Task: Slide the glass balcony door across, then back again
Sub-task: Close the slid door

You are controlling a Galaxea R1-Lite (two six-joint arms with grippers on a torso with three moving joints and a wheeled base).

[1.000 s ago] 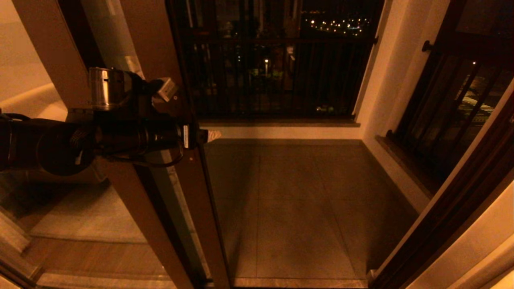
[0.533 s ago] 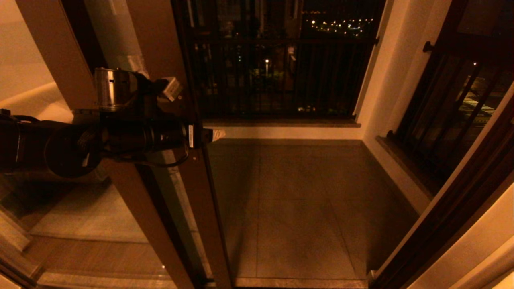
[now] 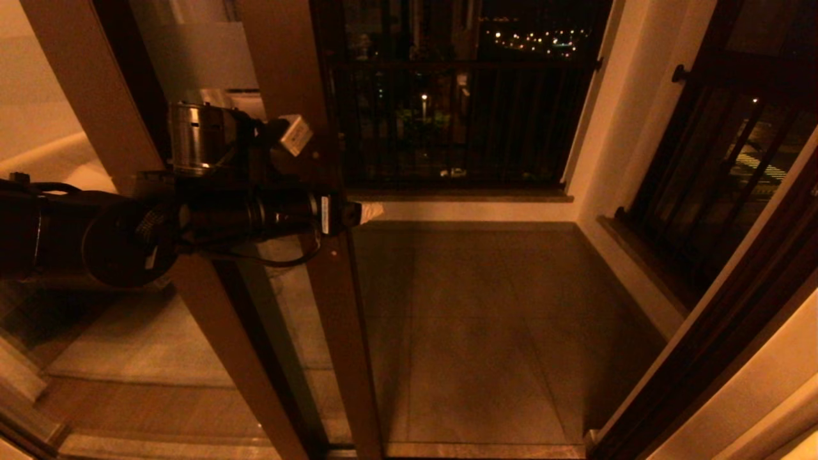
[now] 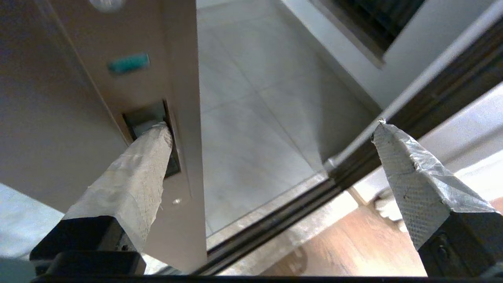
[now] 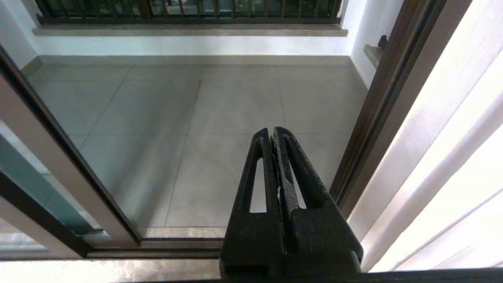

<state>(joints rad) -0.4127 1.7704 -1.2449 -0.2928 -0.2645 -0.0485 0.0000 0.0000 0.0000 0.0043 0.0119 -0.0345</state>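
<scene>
The glass balcony door (image 3: 339,306) has a brown frame and a frosted band (image 3: 198,61) across its glass. It stands left of the middle of the doorway. My left gripper (image 3: 354,214) is open at the door's stile (image 4: 129,78). One taped finger (image 4: 137,165) sits in the slim recessed handle (image 4: 143,116), and the other finger (image 4: 408,173) hangs free in the open doorway. My right gripper (image 5: 272,131) is shut on nothing, held low and facing the balcony floor; the head view does not show it.
A second brown-framed panel (image 3: 83,83) stands behind the arm at the left. The dark floor track (image 5: 157,245) runs along the threshold. The door jamb (image 3: 722,332) borders the opening on the right. Beyond lie the tiled balcony floor (image 3: 486,332) and a dark railing (image 3: 447,121).
The door's stile has slid to the right, and my left arm has moved right with it, its finger still in the handle. The opening has narrowed.
</scene>
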